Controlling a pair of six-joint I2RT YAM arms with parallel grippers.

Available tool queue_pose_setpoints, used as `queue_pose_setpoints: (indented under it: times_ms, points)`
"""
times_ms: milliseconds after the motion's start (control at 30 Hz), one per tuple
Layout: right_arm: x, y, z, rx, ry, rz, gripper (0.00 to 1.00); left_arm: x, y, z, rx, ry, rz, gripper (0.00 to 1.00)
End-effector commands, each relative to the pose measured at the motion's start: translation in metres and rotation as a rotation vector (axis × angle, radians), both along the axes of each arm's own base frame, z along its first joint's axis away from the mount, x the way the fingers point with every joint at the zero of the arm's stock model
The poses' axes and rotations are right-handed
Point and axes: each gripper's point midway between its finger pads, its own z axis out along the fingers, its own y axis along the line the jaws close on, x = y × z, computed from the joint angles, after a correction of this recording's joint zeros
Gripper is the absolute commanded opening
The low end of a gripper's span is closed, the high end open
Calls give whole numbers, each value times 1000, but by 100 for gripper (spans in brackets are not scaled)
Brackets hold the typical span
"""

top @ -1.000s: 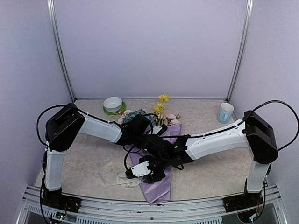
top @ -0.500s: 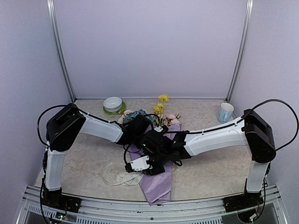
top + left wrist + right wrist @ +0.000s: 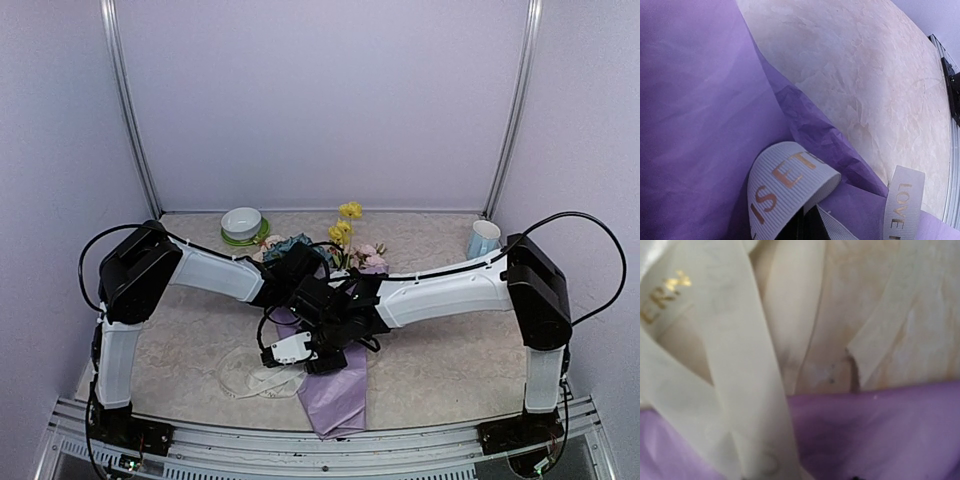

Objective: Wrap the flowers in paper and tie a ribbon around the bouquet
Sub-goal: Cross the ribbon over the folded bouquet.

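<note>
The bouquet (image 3: 338, 390) lies at mid table, its lilac paper (image 3: 700, 125) narrowing toward the near edge. The flowers (image 3: 345, 228), yellow and blue heads, stick out at the far end. Both arms meet over its middle. My left gripper (image 3: 807, 227) is shut on the cream ribbon (image 3: 785, 185), which arches up from the dark fingertips with gold letters showing. Loose ribbon (image 3: 245, 375) loops on the table left of the cone. My right gripper (image 3: 285, 355) hovers over those loops. Its wrist view is a blur of ribbon (image 3: 740, 365) strands over paper (image 3: 875, 430), fingers unseen.
A white bowl on a green saucer (image 3: 242, 223) stands at the back left. A pale blue cup (image 3: 483, 240) stands at the back right. The beige mottled tabletop (image 3: 865, 75) runs to a metal rail along the near edge.
My right arm has moved a little away from the near edge, its gripper still over the ribbon loops. The left arm and the bouquet have stayed put.
</note>
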Motion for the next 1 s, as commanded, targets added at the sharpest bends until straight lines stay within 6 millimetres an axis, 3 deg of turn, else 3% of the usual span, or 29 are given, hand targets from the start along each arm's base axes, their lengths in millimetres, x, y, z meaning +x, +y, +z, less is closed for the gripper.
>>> queue_pose_setpoints:
  times_ms: [0, 267, 400, 467, 700, 833, 967]
  points:
    - [4, -20, -21, -112, 25, -50, 37, -11, -2, -9, 21, 21, -47, 0]
    - [-6, -17, -15, -95, 99, -54, 0, -1, -5, 3, 14, -19, -41, 0]
    - [-19, -16, -8, -43, 206, -77, 0, 20, -4, 20, -7, -78, 23, 30]
    - [-25, -19, -6, -16, 267, -96, 0, 33, -1, 32, -26, -115, 59, 38]
    - [-36, -35, -5, 90, 533, -194, 0, 63, 9, 83, -115, -216, 124, 54]
    - [-37, -39, 3, 169, 677, -224, 0, 71, 17, 103, -149, -259, 146, 71]
    - [-38, -43, 14, 239, 759, -231, 0, 77, 30, 116, -142, -299, 182, 75]
